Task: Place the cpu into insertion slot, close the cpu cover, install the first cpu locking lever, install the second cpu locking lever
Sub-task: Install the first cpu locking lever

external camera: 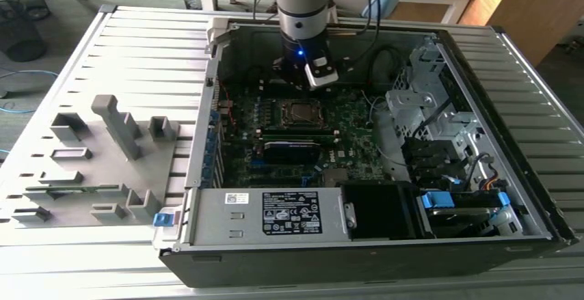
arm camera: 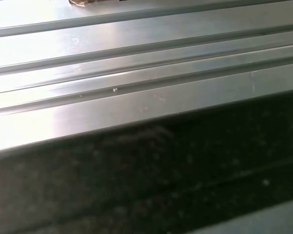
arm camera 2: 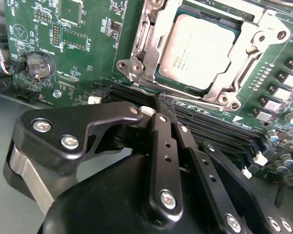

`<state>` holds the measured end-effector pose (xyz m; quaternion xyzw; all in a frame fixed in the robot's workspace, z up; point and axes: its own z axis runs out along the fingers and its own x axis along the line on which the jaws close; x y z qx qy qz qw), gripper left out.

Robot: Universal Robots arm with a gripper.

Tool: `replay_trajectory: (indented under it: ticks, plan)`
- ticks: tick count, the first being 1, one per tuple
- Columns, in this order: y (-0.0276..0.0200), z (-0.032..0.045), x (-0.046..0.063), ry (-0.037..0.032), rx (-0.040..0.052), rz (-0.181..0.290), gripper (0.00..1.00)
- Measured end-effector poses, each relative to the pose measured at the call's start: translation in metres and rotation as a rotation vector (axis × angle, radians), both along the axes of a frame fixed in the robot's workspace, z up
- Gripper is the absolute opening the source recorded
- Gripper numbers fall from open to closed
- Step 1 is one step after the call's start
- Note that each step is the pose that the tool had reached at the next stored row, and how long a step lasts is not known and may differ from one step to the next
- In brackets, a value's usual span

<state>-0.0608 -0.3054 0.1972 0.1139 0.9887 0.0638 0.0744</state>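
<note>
With the cpu (arm camera 2: 198, 51) already seated under the closed cpu cover (arm camera 2: 151, 46), the fingers (arm camera 2: 162, 109) are held pressed together, empty, just short of the socket, presumably for working a lever.

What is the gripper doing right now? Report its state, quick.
Gripper: fingers shut together, holding nothing, hovering beside the cpu, which sits in its socket under the closed cpu cover.

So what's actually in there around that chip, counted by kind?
cpu, seated in its socket: 1
cpu cover, lying closed around the chip: 1
round coin battery: 1
gripper, fingers together, holding nothing: 1
Total: 4
</note>
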Motion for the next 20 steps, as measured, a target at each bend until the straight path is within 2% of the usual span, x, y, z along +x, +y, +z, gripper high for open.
replay_trajectory:
  ticks: [9,20]
  plan:
    - [-0.0001,0.0000,0.0054,-0.0001,0.0000,0.000,0.11]
    - [-0.0012,0.0008,0.0061,-0.0001,0.0000,0.000,0.11]
